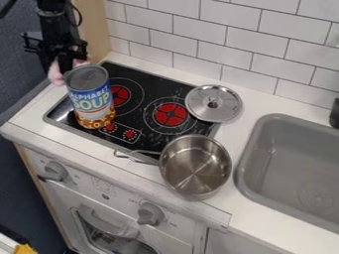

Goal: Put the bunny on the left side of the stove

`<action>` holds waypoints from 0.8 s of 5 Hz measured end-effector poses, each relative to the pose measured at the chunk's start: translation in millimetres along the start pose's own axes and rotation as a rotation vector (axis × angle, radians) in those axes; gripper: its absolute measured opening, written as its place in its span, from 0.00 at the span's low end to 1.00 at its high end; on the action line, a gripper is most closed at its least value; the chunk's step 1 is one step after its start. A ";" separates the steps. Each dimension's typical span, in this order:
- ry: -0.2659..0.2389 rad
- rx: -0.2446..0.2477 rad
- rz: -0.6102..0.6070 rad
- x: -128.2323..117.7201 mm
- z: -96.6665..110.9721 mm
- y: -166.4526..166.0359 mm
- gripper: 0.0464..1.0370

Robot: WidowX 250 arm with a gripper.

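The bunny (55, 75) is held clamped in the gripper (59, 63), raised by the counter's left edge, near the back, and is partly hidden by the soup can (90, 96). The can is stood upright on the stove (153, 85), toward its left edge. The stove's right edge is overlapped by a metal lid (214, 103), and its front right corner is covered by a metal pot (195, 166). A grey sink (265, 144) is set into the counter (245, 223) farther right
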State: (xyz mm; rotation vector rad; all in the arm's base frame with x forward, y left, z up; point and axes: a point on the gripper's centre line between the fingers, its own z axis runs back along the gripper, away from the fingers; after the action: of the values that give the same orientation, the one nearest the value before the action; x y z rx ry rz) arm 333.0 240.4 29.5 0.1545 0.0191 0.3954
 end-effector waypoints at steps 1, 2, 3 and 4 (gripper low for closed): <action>-0.010 0.020 0.042 3.2 -12.0 1.6 0.28; -0.021 0.042 0.090 3.5 -19.3 4.6 0.28; -0.029 0.039 0.122 4.4 -20.4 5.3 0.28; 0.042 0.018 0.116 -2.3 -38.9 1.7 0.34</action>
State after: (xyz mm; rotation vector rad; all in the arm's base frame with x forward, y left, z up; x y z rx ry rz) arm 328.3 246.7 -8.7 0.1651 0.0553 0.5142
